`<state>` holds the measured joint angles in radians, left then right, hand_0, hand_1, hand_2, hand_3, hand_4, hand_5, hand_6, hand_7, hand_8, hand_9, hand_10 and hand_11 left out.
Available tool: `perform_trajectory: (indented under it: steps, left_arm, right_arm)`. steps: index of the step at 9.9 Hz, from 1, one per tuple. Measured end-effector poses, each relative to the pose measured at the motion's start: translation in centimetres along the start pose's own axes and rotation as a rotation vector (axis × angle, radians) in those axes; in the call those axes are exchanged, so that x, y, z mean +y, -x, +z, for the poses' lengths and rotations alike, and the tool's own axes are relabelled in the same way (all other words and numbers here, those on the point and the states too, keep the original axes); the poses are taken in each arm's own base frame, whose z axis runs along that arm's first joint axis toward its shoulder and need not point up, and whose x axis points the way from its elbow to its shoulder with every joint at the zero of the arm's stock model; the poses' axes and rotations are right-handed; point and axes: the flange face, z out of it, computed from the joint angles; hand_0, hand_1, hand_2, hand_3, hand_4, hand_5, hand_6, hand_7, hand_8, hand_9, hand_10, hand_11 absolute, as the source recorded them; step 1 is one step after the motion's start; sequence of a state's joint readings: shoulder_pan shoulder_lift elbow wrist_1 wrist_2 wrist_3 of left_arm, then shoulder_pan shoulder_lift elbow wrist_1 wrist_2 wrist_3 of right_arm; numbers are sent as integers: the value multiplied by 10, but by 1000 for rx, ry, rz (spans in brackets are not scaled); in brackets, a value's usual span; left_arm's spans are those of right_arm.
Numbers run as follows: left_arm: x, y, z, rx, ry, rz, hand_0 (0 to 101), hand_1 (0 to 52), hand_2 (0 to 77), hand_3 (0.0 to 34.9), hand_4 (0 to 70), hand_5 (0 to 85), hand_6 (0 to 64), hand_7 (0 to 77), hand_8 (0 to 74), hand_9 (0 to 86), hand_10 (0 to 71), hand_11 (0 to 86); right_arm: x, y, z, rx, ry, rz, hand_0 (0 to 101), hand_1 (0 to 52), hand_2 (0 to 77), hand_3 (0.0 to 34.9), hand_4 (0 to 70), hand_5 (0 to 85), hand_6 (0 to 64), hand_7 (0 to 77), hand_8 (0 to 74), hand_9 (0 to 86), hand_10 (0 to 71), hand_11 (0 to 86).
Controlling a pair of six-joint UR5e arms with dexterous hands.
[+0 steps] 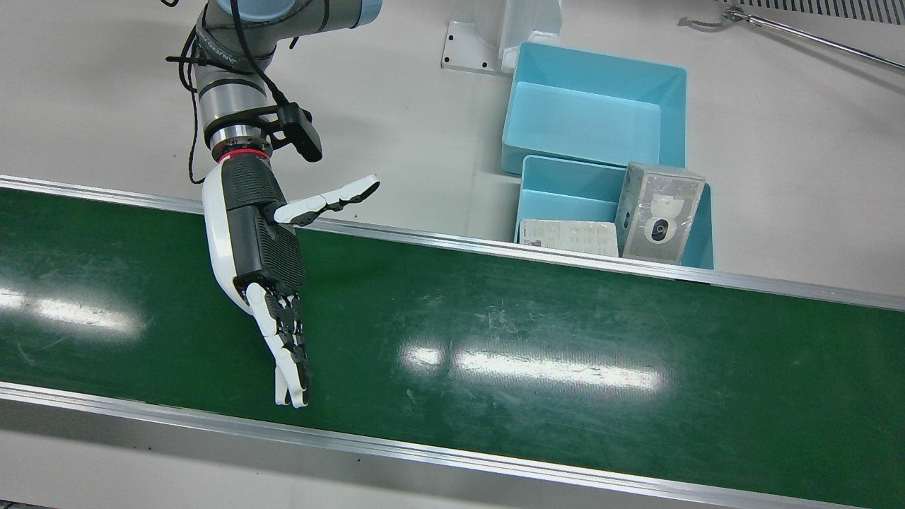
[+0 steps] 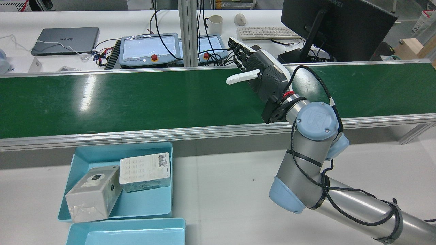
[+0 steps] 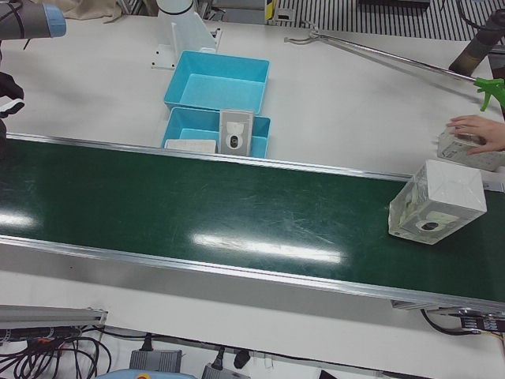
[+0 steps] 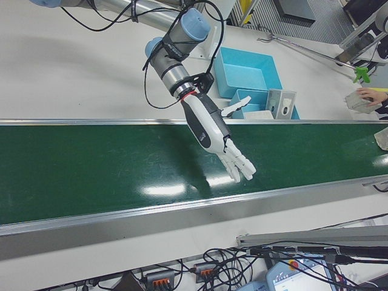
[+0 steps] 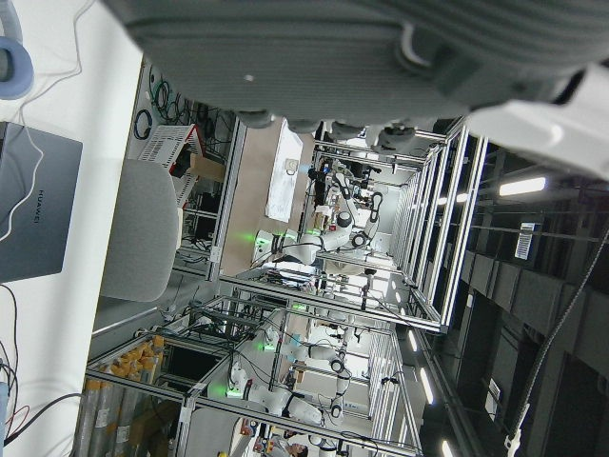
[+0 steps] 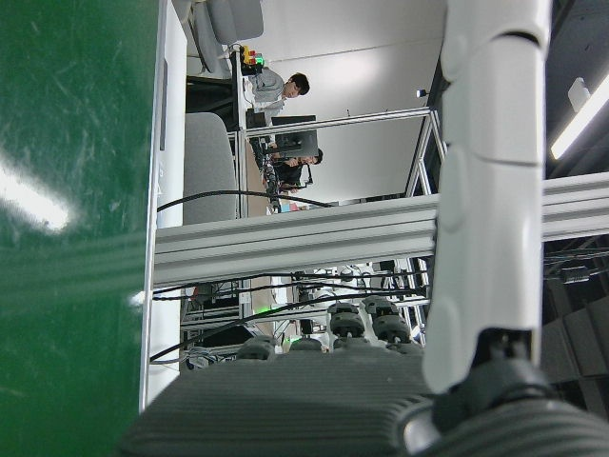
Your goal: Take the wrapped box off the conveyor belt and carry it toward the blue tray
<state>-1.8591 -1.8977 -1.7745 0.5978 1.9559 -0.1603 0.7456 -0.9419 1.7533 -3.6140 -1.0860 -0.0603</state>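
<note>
A wrapped box [image 3: 436, 201] stands on the green conveyor belt [image 3: 237, 213] at its far end, and its corner shows at the edge of the right-front view [image 4: 382, 138]. My right hand [image 1: 261, 261] hovers over the belt, far from that box, open with fingers straight and thumb out; it also shows in the rear view [image 2: 262, 73] and the right-front view [image 4: 212, 130]. The blue tray [image 1: 558, 191] beside the belt holds two wrapped boxes, one upright [image 1: 661, 212] and one flat [image 1: 569, 237]. My left hand [image 5: 333, 48] shows only as a grey palm in its own view.
A second, empty blue tray [image 1: 594, 113] sits behind the first. A person's hand [image 3: 477, 126] rests on another box on the table behind the belt. A long metal rod [image 3: 379, 51] lies on the table. Aluminium rails [image 1: 495, 247] border the belt.
</note>
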Motion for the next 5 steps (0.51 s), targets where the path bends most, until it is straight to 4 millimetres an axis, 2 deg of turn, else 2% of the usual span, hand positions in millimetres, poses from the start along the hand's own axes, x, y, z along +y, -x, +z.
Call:
perform_trajectory:
  steps: [5]
  left_arm:
    - [0,0,0,0,0,0,0,0,5,0,0,11,5,5,5,5,5,5]
  right_arm:
    - [0,-4,0,5,1,0,486,136,16,0,49,60,0,0,0,11,5,11]
